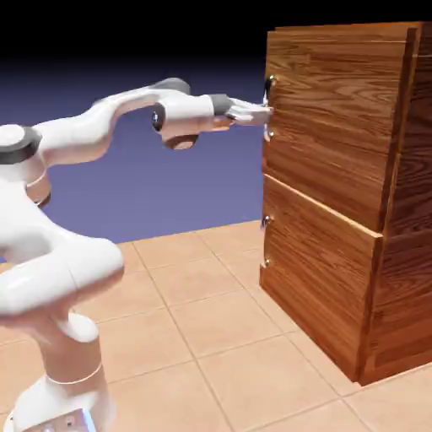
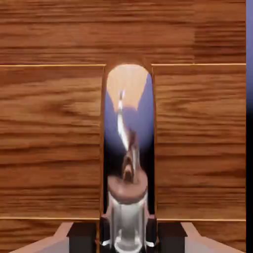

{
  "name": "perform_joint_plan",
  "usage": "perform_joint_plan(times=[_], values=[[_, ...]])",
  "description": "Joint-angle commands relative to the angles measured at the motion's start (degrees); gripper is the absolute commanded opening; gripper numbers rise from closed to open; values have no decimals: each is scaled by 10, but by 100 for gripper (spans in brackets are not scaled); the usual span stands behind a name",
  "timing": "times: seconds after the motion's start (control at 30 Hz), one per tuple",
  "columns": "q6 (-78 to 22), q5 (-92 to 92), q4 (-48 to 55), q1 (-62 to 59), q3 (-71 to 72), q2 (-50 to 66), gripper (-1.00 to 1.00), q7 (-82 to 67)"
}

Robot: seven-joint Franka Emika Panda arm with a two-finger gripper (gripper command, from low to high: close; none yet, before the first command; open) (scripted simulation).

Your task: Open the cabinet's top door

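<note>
The cabinet [image 1: 337, 194] of reddish-brown wood stands at the exterior view's right. Its top door [image 1: 325, 126] lies flush with the front. A vertical silver bar handle [image 1: 269, 108] runs along the door's left edge. My gripper [image 1: 262, 112] reaches in level from the left and is shut on that handle. In the hand view the mirror-bright handle [image 2: 128, 148] rises large between the dark fingertips [image 2: 81, 234], and the door's wood grain [image 2: 49, 143] fills the picture around it.
Below the top door sits the shorter lower door [image 1: 316, 278] with its small handle [image 1: 266, 245]. The cabinet rests on a tan tiled floor [image 1: 194, 321]. My arm's white base [image 1: 59, 371] stands at the lower left.
</note>
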Motion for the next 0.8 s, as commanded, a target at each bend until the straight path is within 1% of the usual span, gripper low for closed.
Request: perform_joint_plan(times=[0.0,0.3,0.53,0.77], values=[[-24,8,-21,13,-13,-16,-100,-3],[-247,44,-192,80,-111,-165,-100,0],[-421,50,-306,93,-182,-265,-100,3],[-586,-19,-419,136,-321,-269,-100,-74]])
